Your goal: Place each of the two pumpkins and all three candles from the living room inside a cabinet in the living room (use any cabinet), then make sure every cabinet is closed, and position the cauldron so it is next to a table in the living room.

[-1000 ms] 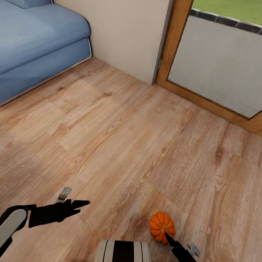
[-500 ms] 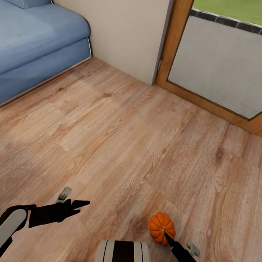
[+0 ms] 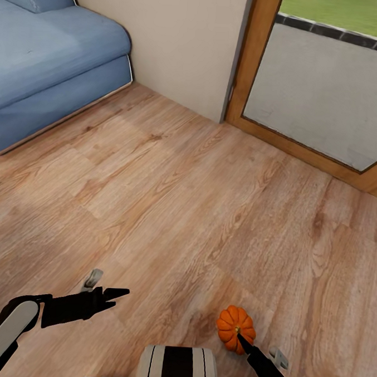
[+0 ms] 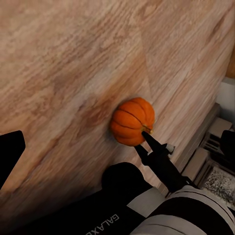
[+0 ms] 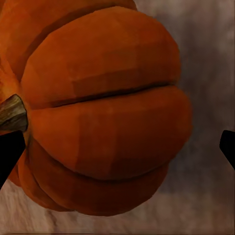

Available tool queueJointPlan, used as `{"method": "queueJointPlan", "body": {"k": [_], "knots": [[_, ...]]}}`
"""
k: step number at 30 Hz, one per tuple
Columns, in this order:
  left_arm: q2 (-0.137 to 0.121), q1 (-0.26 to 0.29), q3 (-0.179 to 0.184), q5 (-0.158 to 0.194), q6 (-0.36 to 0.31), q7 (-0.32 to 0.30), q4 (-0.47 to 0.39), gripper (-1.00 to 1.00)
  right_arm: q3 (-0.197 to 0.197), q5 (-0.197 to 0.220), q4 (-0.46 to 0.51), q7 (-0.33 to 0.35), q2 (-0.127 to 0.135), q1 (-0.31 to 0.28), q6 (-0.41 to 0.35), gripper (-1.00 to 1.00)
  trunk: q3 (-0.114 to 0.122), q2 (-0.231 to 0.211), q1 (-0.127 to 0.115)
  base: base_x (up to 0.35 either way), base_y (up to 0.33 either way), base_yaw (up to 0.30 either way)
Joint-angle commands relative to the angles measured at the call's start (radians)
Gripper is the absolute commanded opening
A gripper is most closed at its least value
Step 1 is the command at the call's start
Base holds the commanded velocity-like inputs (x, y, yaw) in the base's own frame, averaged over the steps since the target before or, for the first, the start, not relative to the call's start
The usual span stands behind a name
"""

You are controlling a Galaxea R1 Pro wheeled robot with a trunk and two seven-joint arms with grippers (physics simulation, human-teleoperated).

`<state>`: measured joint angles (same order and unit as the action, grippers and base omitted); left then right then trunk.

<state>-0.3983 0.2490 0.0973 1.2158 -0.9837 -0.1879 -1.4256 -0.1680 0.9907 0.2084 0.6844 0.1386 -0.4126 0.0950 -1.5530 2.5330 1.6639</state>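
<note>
One orange ribbed pumpkin (image 3: pixel 235 325) with a dark stem sits on the wooden floor just ahead of my base, to the right. My right gripper (image 3: pixel 241 341) hangs right at it, open. In the right wrist view the pumpkin (image 5: pixel 103 122) looms very close, with a black fingertip (image 5: pixel 10 156) at either edge of the picture, and I cannot tell whether they touch it. The left wrist view looks across at the pumpkin (image 4: pixel 132 121) with the right finger's tip against its near side. My left gripper (image 3: pixel 118 294) is open and empty, low over the floor well left of the pumpkin.
A blue sofa (image 3: pixel 46 51) stands at the far left against a beige wall (image 3: pixel 180 43). A wood-framed glass door (image 3: pixel 249 64) fills the far right. Bare wooden floor (image 3: pixel 182 199) lies between. The white and black front of my base (image 3: pixel 177 366) is at the bottom.
The whole picture has shifted very slightly to the right. Both arms and the pumpkin hold their places relative to each other.
</note>
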Motion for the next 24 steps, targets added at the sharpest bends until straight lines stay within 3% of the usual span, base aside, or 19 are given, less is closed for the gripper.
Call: {"method": "queueJointPlan", "body": {"k": [1,24], "knots": [[-0.001,0.0,0.001,-0.009,-0.001,-0.009,0.001,1.0,-0.022,0.002,-0.004,-0.044,0.0,0.0,0.005,1.0,-0.001,0.0,0.0,0.0,0.034,0.0],[-0.001,0.001,0.001,-0.01,-0.001,-0.008,-0.001,1.0,-0.022,0.002,-0.004,-0.047,0.0,0.0,0.006,1.0,-0.001,0.0,0.0,0.044,0.002,0.0]]}}
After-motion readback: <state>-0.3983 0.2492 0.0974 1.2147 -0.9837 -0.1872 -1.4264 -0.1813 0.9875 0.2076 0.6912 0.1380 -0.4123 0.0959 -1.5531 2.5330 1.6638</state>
